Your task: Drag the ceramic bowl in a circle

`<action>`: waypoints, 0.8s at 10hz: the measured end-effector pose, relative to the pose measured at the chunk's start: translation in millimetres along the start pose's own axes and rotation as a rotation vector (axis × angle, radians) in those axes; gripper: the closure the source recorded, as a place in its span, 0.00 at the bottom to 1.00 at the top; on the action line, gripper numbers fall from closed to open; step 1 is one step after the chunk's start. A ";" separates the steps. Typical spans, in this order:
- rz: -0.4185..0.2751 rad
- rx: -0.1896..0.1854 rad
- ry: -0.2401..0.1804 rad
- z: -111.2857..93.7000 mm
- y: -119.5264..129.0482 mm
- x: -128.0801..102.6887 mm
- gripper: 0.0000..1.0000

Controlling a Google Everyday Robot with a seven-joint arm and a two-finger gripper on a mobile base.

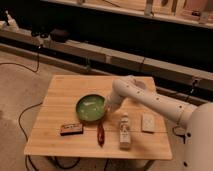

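The ceramic bowl (90, 108) is round, shallow and glossy green, and sits near the middle of the wooden table (65, 90). My white arm reaches in from the right. My gripper (106, 111) is down at the bowl's right rim, touching or just beside it. The arm's wrist hides the fingers.
A small dark box (71, 129) lies front left of the bowl. A red object (100, 134) lies in front of it. A white bottle (124, 131) and a pale card (148, 122) lie to the right. Cables run on the floor at the left. A ledge runs behind the table.
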 end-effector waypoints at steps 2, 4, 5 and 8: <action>0.027 -0.022 0.080 -17.7 12.3 49.0 1.00; 0.011 -0.024 0.115 -15.9 -10.7 75.6 1.00; 0.001 -0.017 0.122 -9.1 -29.3 84.2 1.00; -0.010 0.023 0.114 16.8 -92.3 99.1 1.00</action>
